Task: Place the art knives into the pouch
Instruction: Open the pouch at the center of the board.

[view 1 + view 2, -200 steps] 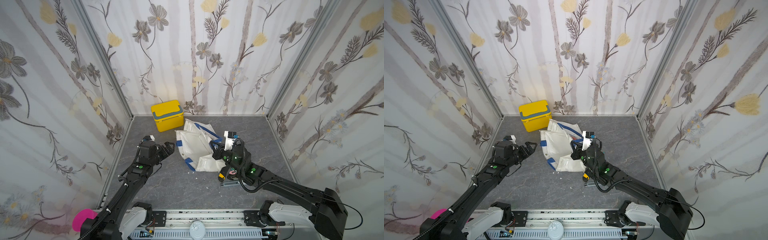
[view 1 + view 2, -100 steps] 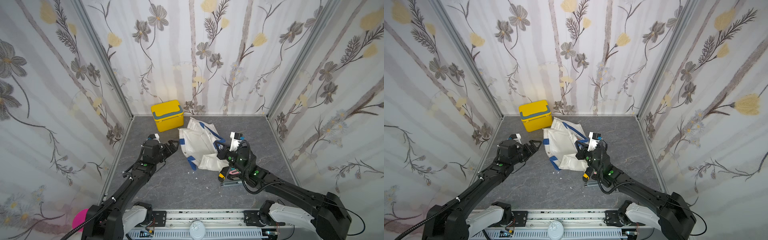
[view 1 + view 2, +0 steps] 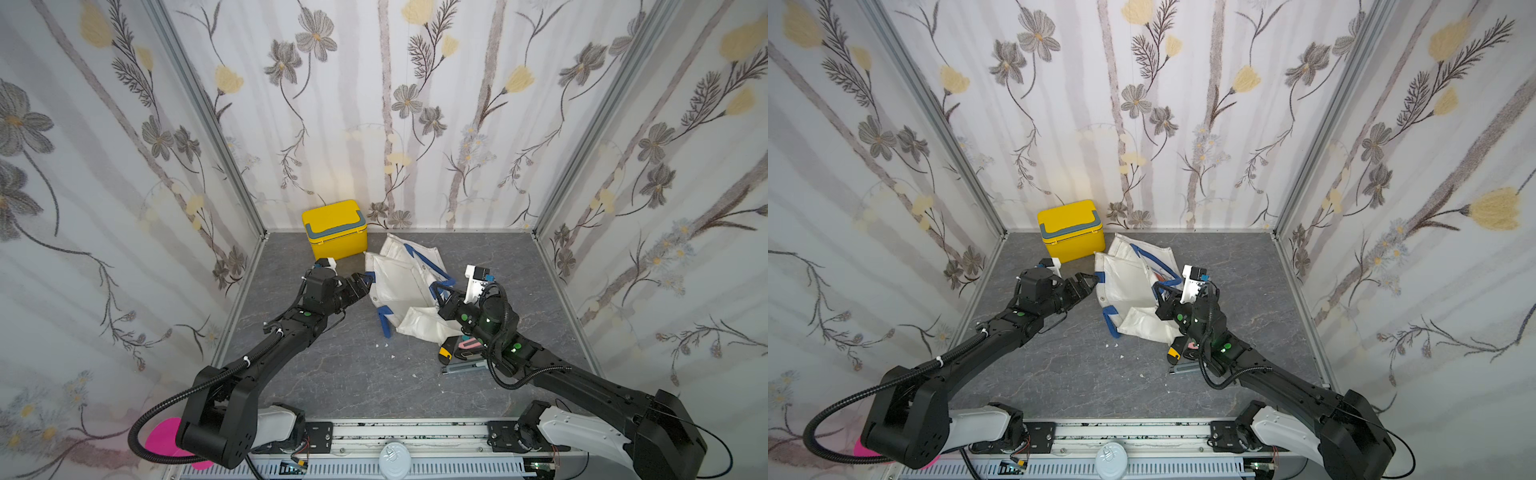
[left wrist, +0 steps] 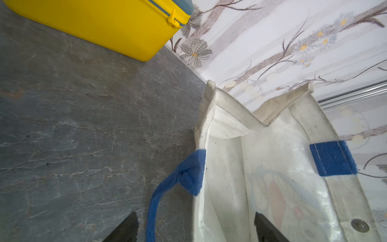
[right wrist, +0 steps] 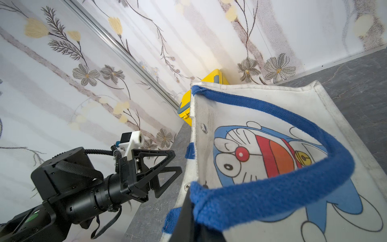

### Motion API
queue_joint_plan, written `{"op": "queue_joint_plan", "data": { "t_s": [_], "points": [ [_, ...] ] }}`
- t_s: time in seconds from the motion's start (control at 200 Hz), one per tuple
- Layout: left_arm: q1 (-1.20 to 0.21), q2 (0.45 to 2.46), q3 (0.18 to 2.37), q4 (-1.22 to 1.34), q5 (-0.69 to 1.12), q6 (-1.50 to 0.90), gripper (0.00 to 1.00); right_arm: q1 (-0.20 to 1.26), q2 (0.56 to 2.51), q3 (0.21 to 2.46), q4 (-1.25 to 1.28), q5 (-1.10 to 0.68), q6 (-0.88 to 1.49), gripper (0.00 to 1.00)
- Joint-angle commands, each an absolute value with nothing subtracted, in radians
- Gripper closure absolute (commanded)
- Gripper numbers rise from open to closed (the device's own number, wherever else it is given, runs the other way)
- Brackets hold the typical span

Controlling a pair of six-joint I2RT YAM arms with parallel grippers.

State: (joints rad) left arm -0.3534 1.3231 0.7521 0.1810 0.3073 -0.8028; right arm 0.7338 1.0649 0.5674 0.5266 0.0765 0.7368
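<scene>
In both top views the pouch [image 3: 399,282] slumps mid-table [image 3: 332,374]. My right gripper [image 3: 441,296] is clenched on its blue strap [image 3: 432,266], and my left gripper [image 3: 365,283] is spread wide at the opposite rim. The art knife [image 3: 464,367], which I judge to be the slim grey bar, lies flat beside my right forearm, nearer the table's front edge than those busy jaws, long axis crosswise.

Left wrist: the rim and a strap sit between my parted fingertips.

Right wrist: the strap bows in a loose loop into my grip.
</scene>
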Motion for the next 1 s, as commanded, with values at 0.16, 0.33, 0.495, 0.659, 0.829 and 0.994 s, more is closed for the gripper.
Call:
{"op": "queue_joint_plan", "data": {
  "t_s": [0.16, 0.33, 0.495, 0.659, 0.829, 0.994],
  "points": [
    [-0.37, 1.432, 0.801, 0.177, 0.347, -0.817, 0.31, 0.723, 1.046, 0.553, 0.569, 0.061, 0.753, 1.0],
    [-0.389, 1.49, 0.84, 0.206, 0.375, -0.826, 0.38, 0.718, 1.048, 0.548, 0.574, 0.052, 0.755, 1.0],
    [-0.411, 1.552, 0.898, 0.209, 0.394, -0.818, 0.6, 0.713, 1.049, 0.545, 0.573, 0.045, 0.75, 1.0],
    [-0.414, 1.572, 0.944, 0.148, 0.372, -0.774, 0.97, 0.707, 1.04, 0.543, 0.563, 0.046, 0.749, 1.0],
    [-0.414, 1.563, 0.965, 0.113, 0.363, -0.742, 1.0, 0.7, 1.039, 0.544, 0.557, 0.051, 0.746, 1.0],
    [-0.414, 1.555, 1.044, -0.003, 0.326, -0.672, 1.0, 0.697, 1.039, 0.554, 0.531, 0.063, 0.734, 0.94]
  ]
}}
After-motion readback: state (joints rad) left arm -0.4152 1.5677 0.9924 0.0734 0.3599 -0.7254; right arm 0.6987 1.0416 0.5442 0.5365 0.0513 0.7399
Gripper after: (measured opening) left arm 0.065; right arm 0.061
